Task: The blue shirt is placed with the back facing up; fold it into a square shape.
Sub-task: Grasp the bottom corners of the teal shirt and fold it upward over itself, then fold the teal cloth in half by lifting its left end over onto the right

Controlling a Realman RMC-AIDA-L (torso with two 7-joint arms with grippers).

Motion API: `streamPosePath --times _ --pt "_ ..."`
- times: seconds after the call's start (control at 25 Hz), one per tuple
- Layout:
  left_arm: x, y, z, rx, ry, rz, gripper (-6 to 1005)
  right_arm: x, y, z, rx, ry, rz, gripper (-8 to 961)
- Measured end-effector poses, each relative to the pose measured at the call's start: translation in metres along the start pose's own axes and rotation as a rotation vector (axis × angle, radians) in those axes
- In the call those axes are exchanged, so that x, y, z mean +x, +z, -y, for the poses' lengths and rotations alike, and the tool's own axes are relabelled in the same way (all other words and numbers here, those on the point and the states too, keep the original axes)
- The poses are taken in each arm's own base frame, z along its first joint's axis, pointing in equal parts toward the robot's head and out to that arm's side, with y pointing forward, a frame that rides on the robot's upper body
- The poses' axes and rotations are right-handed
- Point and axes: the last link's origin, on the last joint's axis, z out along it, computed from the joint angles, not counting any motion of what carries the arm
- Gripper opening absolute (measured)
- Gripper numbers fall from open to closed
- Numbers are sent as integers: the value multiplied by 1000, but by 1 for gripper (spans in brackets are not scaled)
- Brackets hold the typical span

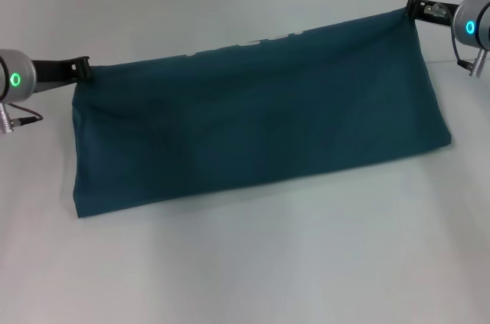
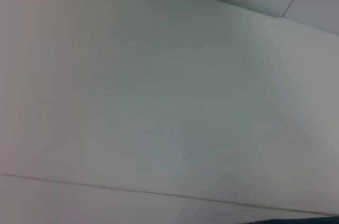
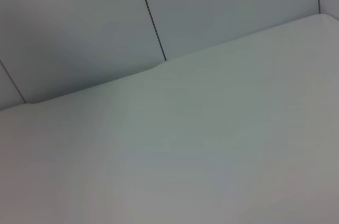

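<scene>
Two grippers clamp one blue shirt (image 1: 260,121): left gripper (image 1: 83,66) pinches its nine o'clock corner, right gripper (image 1: 409,8) its two o'clock corner, stretching it across the white table (image 1: 253,270).

**No readable text anywhere**

Checked all 3 views from my end, nothing legible. Head view: the blue shirt (image 1: 260,121) shows a thin strip of pale marks along its far edge, maybe print, but too small and cut off for me to read. No brand, label or no. on the cloth otherwise. Ring lights on both arm wrists, left green, right cyan, no chars on them. Left & right wrist views: just the plain white surface (image 2: 159,102) and panel seams, no signs.
</scene>
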Motion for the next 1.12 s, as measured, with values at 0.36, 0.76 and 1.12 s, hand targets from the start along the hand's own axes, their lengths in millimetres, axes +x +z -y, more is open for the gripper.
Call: streamPosePath --times 0.36,0.76,1.12 --pt "0 1 -1 5 3 -7 26 -6 1 -8 -14 -63 -5 160" --pt "-1 0 6 24 -46 -33 143 -26 -2 9 3 -68 6 309" --pt "-3 -9 19 18 -96 -39 477 9 -25 47 -72 100 -108 563"
